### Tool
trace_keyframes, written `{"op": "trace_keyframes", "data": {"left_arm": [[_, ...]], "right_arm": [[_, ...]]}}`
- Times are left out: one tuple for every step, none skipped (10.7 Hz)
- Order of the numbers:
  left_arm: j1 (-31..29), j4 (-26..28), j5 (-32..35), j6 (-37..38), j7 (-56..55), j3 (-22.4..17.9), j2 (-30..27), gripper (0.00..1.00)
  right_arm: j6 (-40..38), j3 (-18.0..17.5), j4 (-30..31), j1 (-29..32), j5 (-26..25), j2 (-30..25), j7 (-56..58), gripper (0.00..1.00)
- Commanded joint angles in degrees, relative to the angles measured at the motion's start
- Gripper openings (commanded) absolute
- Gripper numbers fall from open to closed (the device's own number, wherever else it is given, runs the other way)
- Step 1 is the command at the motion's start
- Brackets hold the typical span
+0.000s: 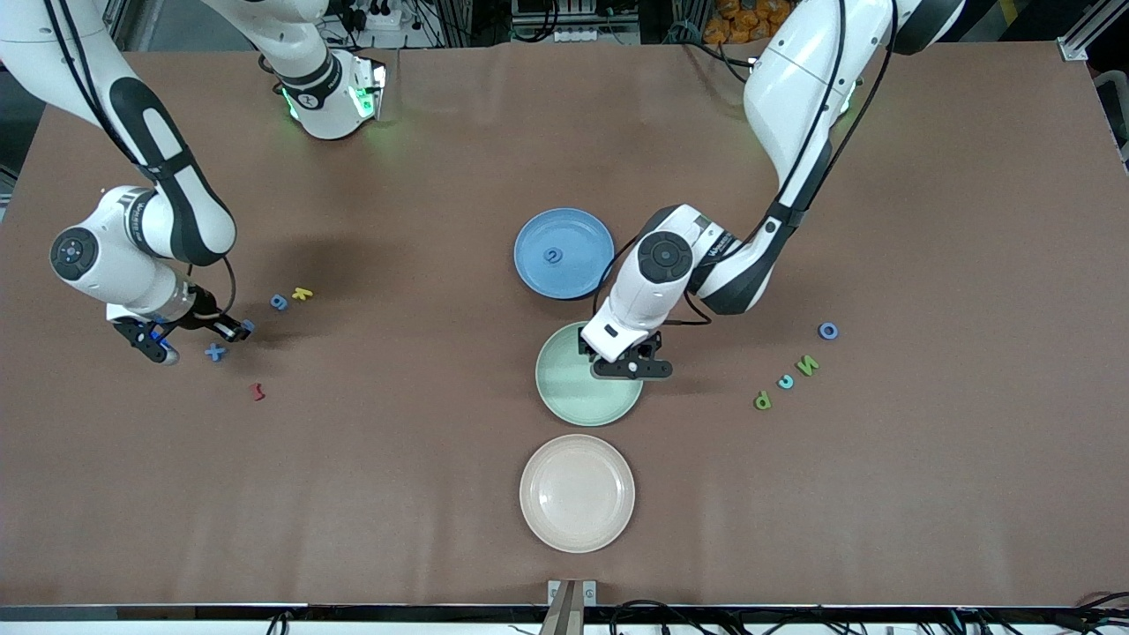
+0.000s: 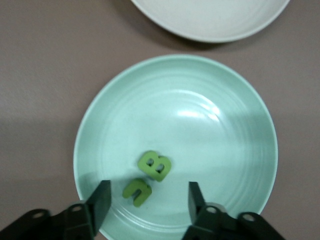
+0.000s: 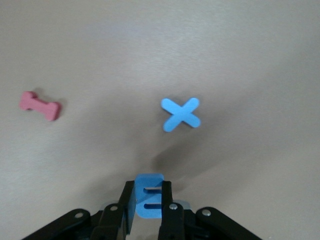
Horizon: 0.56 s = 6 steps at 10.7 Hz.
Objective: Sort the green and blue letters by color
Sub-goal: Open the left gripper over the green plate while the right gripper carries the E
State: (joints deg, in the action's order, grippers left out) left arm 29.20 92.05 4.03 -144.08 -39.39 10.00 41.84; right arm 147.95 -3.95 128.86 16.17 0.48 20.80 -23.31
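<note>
My right gripper (image 1: 240, 331) (image 3: 148, 201) is shut on a blue letter E (image 3: 149, 192), low over the table at the right arm's end. A blue X (image 1: 215, 352) (image 3: 181, 114) and another blue letter (image 1: 279, 302) lie on the table close by. My left gripper (image 1: 631, 366) (image 2: 148, 200) is open over the green plate (image 1: 573, 397) (image 2: 225, 150). Two olive green letters lie in that plate, a B (image 2: 155, 165) and a smaller one (image 2: 137, 191) between the jaws. A blue letter (image 1: 553, 256) lies in the blue plate (image 1: 564, 229). A blue O (image 1: 827, 331), green N (image 1: 807, 364), teal C (image 1: 785, 382) and green P (image 1: 763, 400) lie at the left arm's end.
An empty cream plate (image 1: 577, 492) (image 2: 215, 17) stands nearer to the front camera than the green plate. A yellow letter (image 1: 302, 294) lies beside the blue letter. A dark red letter (image 1: 257, 391) (image 3: 40, 105) lies nearer to the camera than the X.
</note>
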Motion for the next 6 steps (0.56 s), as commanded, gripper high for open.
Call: {"op": "trace_keyframes", "data": {"left_arm": [[-3.95,-0.56,-0.16,1.08,0.44,-0.69,-2.72,1.0],[-6.15,-0.39,-0.16,1.17,2.89,-0.69,-3.69,1.0],[-8.44,-0.04,-0.16,1.78,7.79,-0.69,-4.05,1.0],[-10.98,0.05,-0.16,3.53,12.97,-0.69,-4.92,1.0],[-13.97,0.14,-0.16,5.2,19.02,-0.6,-5.28,1.0],[-16.17,0.75,-0.16,6.0,25.18,-0.6,-5.37,1.0]], "right_arm": [[-2.31,-1.15,-0.63,-0.26,0.04,-1.38,-0.42,0.05],[-2.75,-1.5,-1.06,-1.74,0.14,-1.9,-1.21,0.05],[-3.62,-1.59,-1.59,-2.89,0.31,-2.17,-1.48,0.05],[-3.98,-1.68,-1.94,-4.72,0.31,-2.78,-2.0,0.05],[-4.51,-1.68,-2.38,-7.09,0.31,-3.57,-2.18,0.05],[-5.56,-1.68,-3.43,-10.42,0.31,-4.1,-2.44,0.05]]}}
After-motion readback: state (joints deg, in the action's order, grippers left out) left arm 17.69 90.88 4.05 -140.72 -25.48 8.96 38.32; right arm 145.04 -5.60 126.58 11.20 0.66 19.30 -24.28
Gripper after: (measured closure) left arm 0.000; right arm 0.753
